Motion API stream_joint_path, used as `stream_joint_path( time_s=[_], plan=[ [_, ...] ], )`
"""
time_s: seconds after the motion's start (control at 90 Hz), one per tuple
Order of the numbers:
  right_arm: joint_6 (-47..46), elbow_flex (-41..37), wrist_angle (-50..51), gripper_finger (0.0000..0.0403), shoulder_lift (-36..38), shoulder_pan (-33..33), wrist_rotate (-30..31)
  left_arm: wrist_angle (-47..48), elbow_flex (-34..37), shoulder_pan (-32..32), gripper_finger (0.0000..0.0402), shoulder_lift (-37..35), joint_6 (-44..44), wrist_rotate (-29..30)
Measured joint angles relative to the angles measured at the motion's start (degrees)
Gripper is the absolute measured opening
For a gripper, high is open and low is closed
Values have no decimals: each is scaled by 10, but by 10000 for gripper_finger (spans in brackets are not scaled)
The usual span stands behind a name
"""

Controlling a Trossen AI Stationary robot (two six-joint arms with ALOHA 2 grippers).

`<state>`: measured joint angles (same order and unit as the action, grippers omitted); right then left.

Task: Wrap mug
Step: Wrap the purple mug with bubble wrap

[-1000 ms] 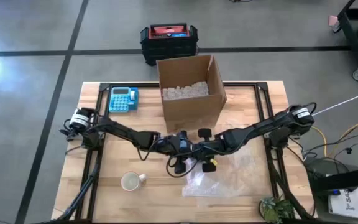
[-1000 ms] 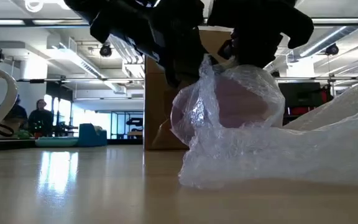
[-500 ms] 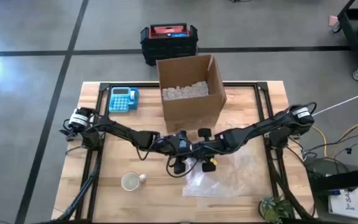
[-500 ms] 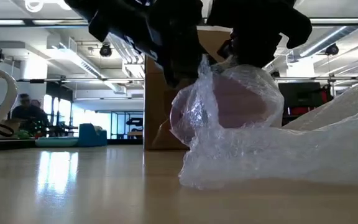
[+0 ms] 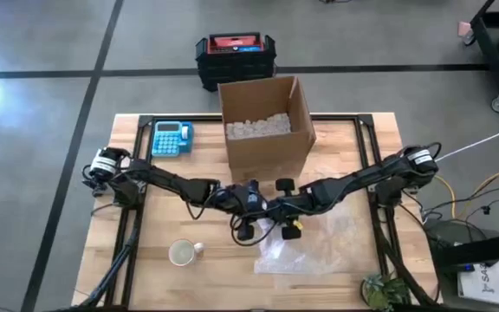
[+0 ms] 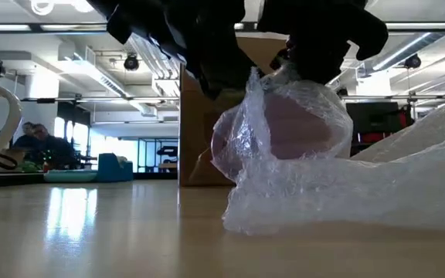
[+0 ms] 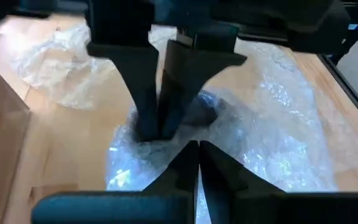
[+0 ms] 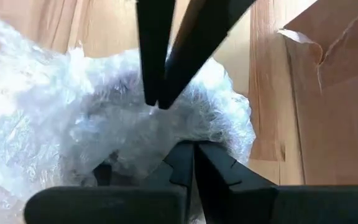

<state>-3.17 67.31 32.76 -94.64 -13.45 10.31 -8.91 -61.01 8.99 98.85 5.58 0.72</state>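
Fingers of both arms meet over the bundle at counter centre, just in front of the cardboard box [image 5: 264, 127]. Left fingers [image 7: 194, 163] pressed together, no gap, tips on the bubble wrap [image 7: 272, 124]; whether any film is pinched between them, cannot tell. Right fingers [image 8: 193, 163] also closed flat together at the top of the wrap, apparently nipping a bit of film, hard to be sure. In each wrist view the other arm's fingers come down onto the same spot, tips nearly touching.

Mug [image 6: 292, 127]: pinkish shape seen through clear bubble wrap in the low view, lying on its side, rounded body, film bunched and crinkled tight around it with a twisted peak on top right under the fingers. No handle visible through the film. The rest of the wrap sheet trails off flat over the counter toward the right front edge, loose and rumpled.

Left gripper [image 5: 248, 227] and right gripper [image 5: 286, 227] sit side by side in the high view, arms stretched in from the left and right counter edges.

Second mug [image 5: 183, 252], white, bare, upright near the front left of the counter, well apart from the bundle. Blue calculator [image 5: 171, 139] at back left corner. Box is open, pale packing fill inside, at back edge centre.
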Motion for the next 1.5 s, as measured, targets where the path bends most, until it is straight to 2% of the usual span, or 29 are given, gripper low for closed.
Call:
stream_joint_path(
  time_s=[0.222,0.333,0.489,0.556,0.689,0.744,1.0,1.2,1.5],
  plan=[
    [-17,0,4,0,18,1,-1,-21,0,0,0,10,20,-32],
    [-13,0,5,0,27,1,-3,-27,0,0,0,10,24,-32],
    [-14,0,32,0,48,1,-7,-30,-1,-1,0,26,24,-2],
    [-22,0,49,0,61,1,-45,-36,-1,-3,0,37,24,3],
    [-43,0,72,0,78,-2,-178,-51,-2,-3,0,48,29,28],
    [-42,-1,69,0,79,-8,-201,-56,-2,-4,0,49,29,29],
    [10,-8,-18,0,50,-19,-113,-64,-2,-4,0,50,31,29],
    [30,-10,-6,0,26,-14,-24,-64,-1,-4,0,50,35,31],
    [27,-3,-3,0,44,-12,-6,-63,-1,-5,0,49,35,18]
  ],
)
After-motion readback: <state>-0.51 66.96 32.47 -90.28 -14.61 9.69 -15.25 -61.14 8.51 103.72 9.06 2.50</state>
